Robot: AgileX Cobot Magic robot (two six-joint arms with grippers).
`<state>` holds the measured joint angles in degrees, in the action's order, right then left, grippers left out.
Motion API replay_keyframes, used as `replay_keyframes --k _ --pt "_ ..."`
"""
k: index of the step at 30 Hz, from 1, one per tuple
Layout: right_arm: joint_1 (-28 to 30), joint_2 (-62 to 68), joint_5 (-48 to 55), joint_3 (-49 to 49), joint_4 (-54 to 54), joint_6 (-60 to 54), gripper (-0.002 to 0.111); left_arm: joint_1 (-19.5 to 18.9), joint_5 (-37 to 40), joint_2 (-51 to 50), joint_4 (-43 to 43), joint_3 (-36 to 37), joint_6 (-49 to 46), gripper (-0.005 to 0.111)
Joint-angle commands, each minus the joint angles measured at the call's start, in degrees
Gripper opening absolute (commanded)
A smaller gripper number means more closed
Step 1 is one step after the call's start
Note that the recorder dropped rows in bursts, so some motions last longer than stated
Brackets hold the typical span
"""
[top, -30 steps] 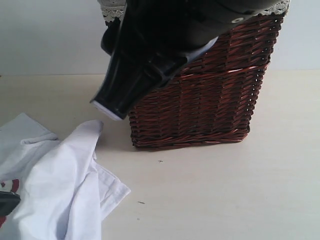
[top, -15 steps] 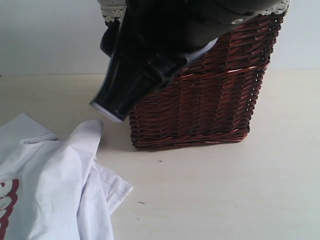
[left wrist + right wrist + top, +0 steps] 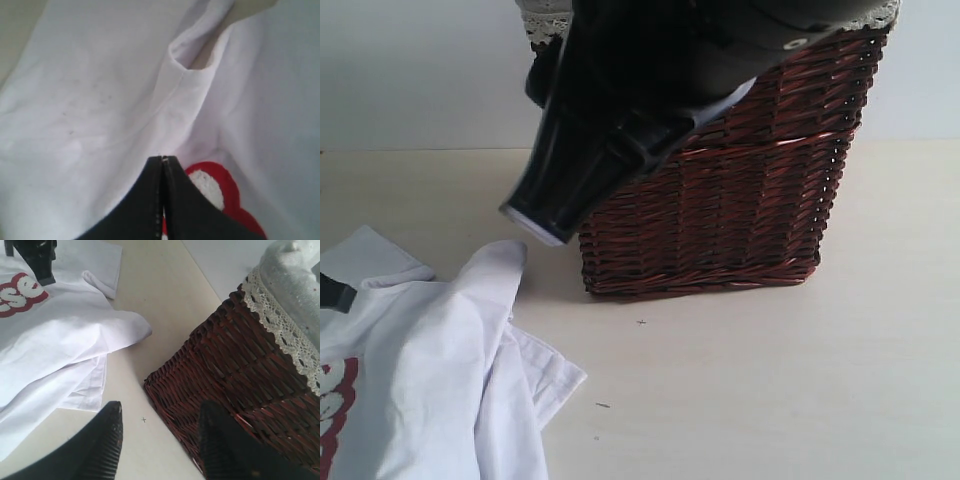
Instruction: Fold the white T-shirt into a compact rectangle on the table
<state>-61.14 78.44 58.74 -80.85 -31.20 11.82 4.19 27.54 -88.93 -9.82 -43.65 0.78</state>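
Left tool (image 3: 163,161) has closed atop T-shirt (image 3: 90,100).

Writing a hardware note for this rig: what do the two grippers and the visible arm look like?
Left gripper: two smooth black fingers tapering to thin tips. Right gripper: two black fingers with ribbed inner faces. Right arm: glossy black housing, white edge at its lower end.

The exterior camera is looking low across the table (image 3: 770,380) at the basket (image 3: 740,220). The left wrist camera is hugging the shirt (image 3: 90,100). The right wrist camera is looking down, sharing basket and shirt with the exterior view.
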Motion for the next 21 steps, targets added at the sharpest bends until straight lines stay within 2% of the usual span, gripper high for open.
replay_keyframes --k 1,4,10,15,21 --pt "0.2 -0.5 0.0 -0.1 1.2 0.0 0.046 -3.0 1.9 -10.9 0.3 -5.3 10.2 0.000" --pt "0.2 -0.5 0.0 -0.1 1.3 0.0 0.046 -5.1 2.5 -16.8 0.6 -8.5 13.4 0.000" --pt "0.2 -0.5 0.1 -0.1 1.3 0.3 0.041 -7.1 -2.7 -26.6 1.4 -12.1 13.4 0.000" --pt "0.2 -0.4 0.4 -0.1 1.3 0.3 0.035 -10.4 -2.9 -33.5 0.9 -21.0 13.4 0.000" --pt "0.2 -0.4 0.4 -0.1 1.1 0.4 0.034 -14.4 -5.6 -38.0 0.2 -30.5 14.7 0.000"
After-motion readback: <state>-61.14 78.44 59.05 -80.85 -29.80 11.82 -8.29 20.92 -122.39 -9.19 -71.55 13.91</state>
